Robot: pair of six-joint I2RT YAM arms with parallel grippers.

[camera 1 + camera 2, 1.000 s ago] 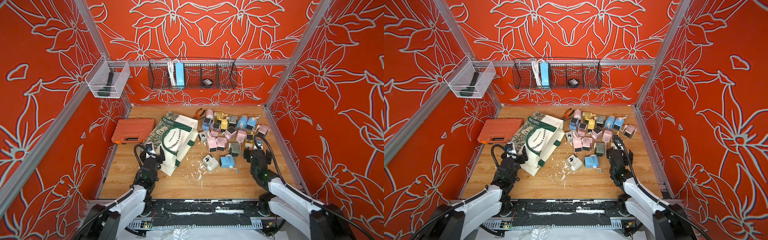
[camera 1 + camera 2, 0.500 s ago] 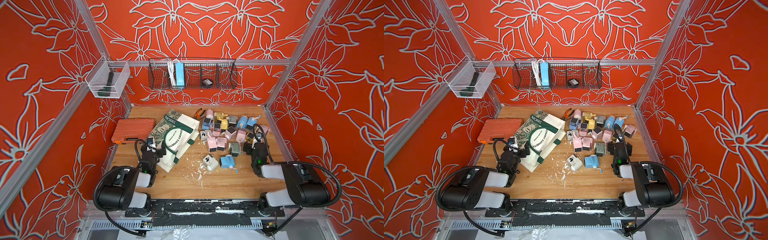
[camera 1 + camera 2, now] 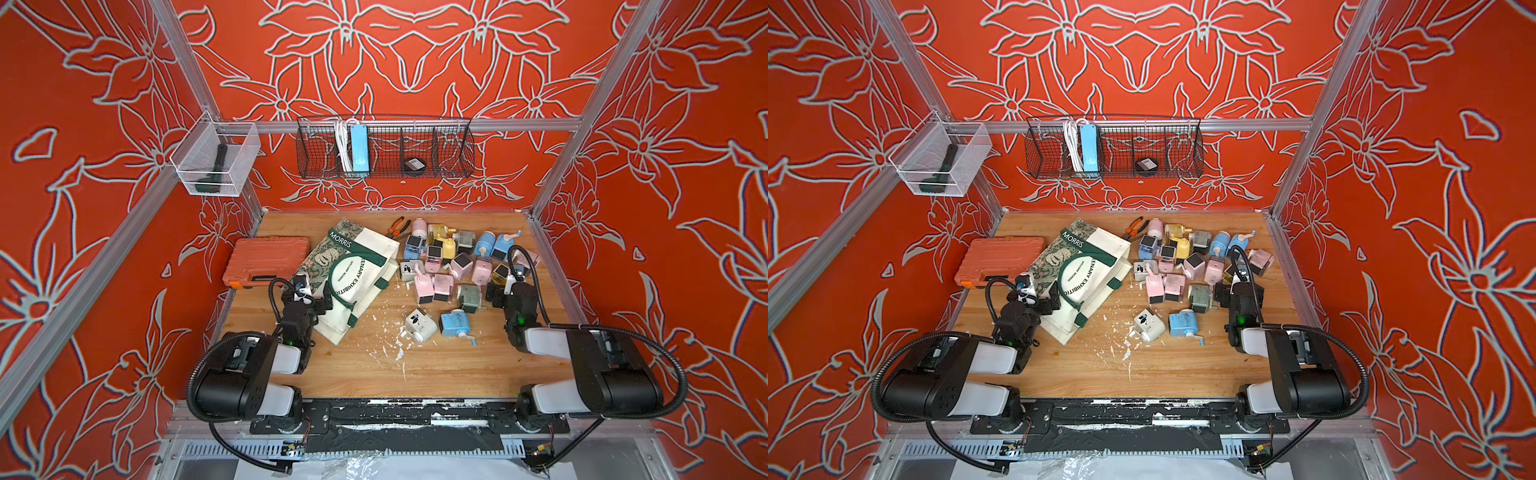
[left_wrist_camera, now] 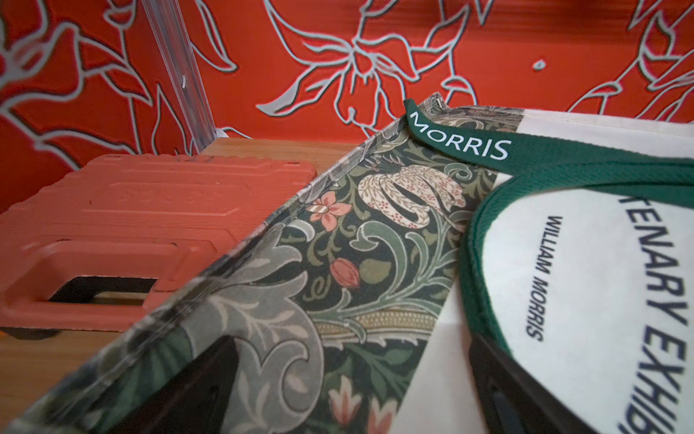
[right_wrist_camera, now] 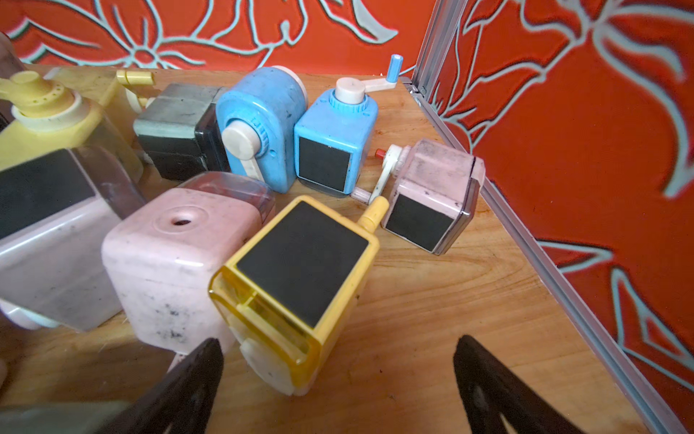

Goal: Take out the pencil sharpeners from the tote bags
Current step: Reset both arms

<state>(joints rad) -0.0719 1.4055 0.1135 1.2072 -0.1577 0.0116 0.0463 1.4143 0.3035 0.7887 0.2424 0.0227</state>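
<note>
The cream tote bags with green straps lie flat, left of the table's middle. My left gripper is open at their near left corner. In the left wrist view its dark fingers straddle the floral panel. Several pastel pencil sharpeners lie in a loose pile on the bare wood at right. My right gripper stands open at the pile's near right edge. A yellow sharpener lies just ahead of it, touching neither finger.
An orange tool case lies left of the bags. Orange-handled pliers rest at the back. Two sharpeners, one white and one blue, sit apart nearer the front. White flecks litter the wood. A metal rail bounds the right side.
Both arms have folded up, elbows raised over the front edge. Both grippers have shifted slightly away from the base. The left gripper has opened a little wider.
</note>
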